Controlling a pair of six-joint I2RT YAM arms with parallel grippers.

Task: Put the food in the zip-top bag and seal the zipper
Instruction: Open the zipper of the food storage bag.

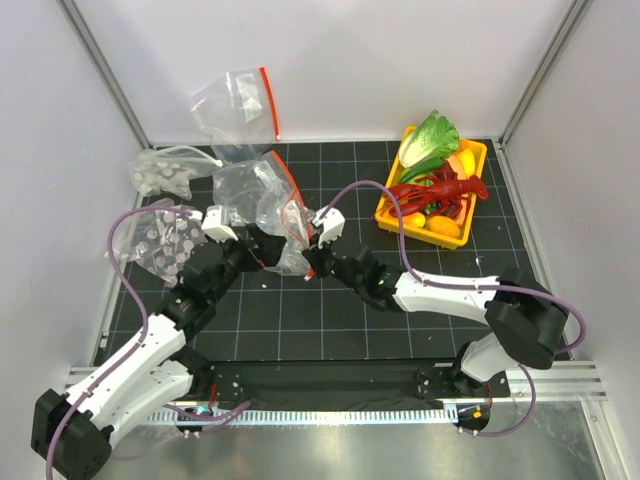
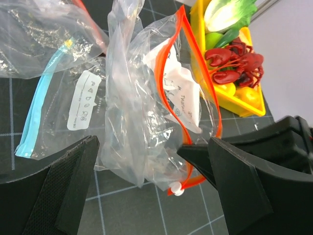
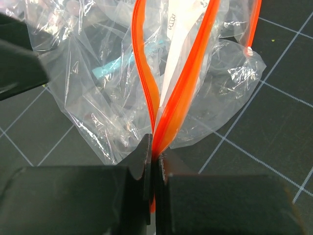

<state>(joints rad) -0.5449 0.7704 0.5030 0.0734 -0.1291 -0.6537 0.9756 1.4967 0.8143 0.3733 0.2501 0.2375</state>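
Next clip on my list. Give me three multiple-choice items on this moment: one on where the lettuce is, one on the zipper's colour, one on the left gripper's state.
1. Where is the lettuce?
A) in the yellow tray
B) inside the zip-top bag
C) on the bare mat

2. What colour is the zipper that the right gripper pinches?
A) blue
B) green
C) red-orange

3. How is the left gripper?
A) shut on the tray
B) open, facing the bag
C) shut on the bag

Answers:
1 A: the top view shows the lettuce lying in the tray with the other toy food.
2 C: the right wrist view shows a red-orange strip between the shut jaws.
3 B: the left wrist view shows its fingers wide apart with the bag ahead.
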